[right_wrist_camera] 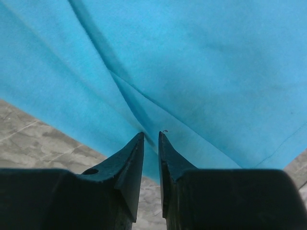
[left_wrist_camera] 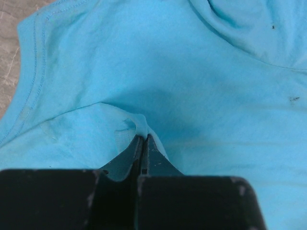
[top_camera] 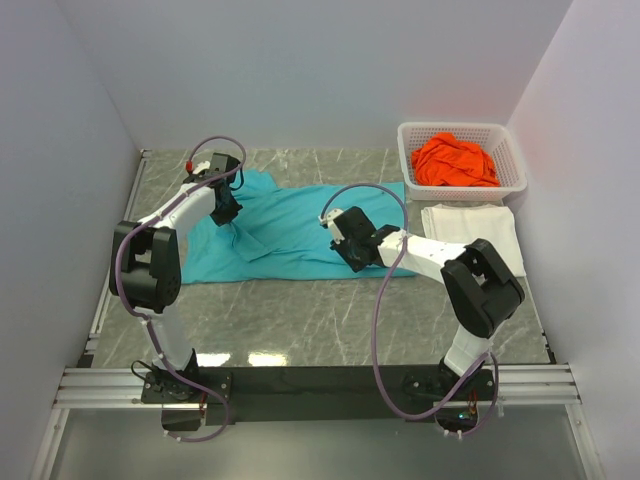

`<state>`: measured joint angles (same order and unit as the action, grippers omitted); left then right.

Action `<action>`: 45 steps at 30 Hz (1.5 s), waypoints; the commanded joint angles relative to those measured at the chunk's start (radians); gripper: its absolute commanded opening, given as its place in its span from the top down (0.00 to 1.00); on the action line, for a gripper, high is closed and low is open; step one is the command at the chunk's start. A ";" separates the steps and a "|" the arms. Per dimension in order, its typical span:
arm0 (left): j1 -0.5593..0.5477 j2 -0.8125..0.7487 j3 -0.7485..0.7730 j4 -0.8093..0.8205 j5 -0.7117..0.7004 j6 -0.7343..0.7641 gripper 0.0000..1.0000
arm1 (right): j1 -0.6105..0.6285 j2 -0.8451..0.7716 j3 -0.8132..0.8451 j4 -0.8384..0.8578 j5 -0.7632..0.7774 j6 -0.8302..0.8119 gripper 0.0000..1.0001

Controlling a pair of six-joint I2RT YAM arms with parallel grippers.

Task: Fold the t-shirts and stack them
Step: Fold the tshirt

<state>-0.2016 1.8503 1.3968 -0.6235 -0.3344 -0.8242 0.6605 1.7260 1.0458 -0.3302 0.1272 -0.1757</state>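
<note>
The teal t-shirt (top_camera: pixel 290 228) lies spread across the middle of the table. My left gripper (top_camera: pixel 229 213) is on its left part, shut on a pinched ridge of teal cloth (left_wrist_camera: pixel 139 125) at the tips (left_wrist_camera: pixel 144 139). My right gripper (top_camera: pixel 347 252) is at the shirt's near edge. Its jaws are nearly closed, with a narrow gap, and a fold of the teal cloth (right_wrist_camera: pixel 192 57) runs between the tips (right_wrist_camera: pixel 151 136). The white t-shirt (top_camera: pixel 472 230) lies folded at the right. The orange t-shirt (top_camera: pixel 455 162) is bunched in the basket.
The white lattice basket (top_camera: pixel 460 128) stands at the back right, just behind the white shirt. Grey walls close in the left, back and right. Bare marble table (top_camera: pixel 300 320) lies between the teal shirt and the arm bases.
</note>
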 commanded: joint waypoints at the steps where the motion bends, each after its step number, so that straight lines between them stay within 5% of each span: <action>1: 0.004 -0.003 0.010 0.021 0.003 0.013 0.99 | -0.006 0.010 0.020 -0.013 -0.047 -0.013 0.75; 5: 0.004 0.000 0.008 0.021 0.005 0.013 0.99 | -0.007 0.021 0.019 -0.004 -0.041 -0.015 0.79; 9: 0.004 -0.002 0.005 0.021 0.000 0.013 0.99 | -0.018 0.038 0.033 -0.003 -0.011 -0.021 0.99; 24: 0.004 0.000 -0.004 0.016 -0.021 0.003 0.99 | -0.041 0.079 0.111 0.042 0.130 -0.071 1.00; 39: 0.005 -0.006 -0.012 0.008 -0.040 0.000 0.99 | -0.056 0.139 0.155 0.118 0.230 -0.071 0.86; 45: 0.011 -0.016 -0.013 0.004 -0.051 -0.010 0.99 | -0.093 0.097 0.158 0.102 0.175 0.042 0.71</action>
<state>-0.1993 1.8503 1.3861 -0.6258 -0.3584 -0.8276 0.5968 1.8553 1.1687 -0.2401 0.3195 -0.2150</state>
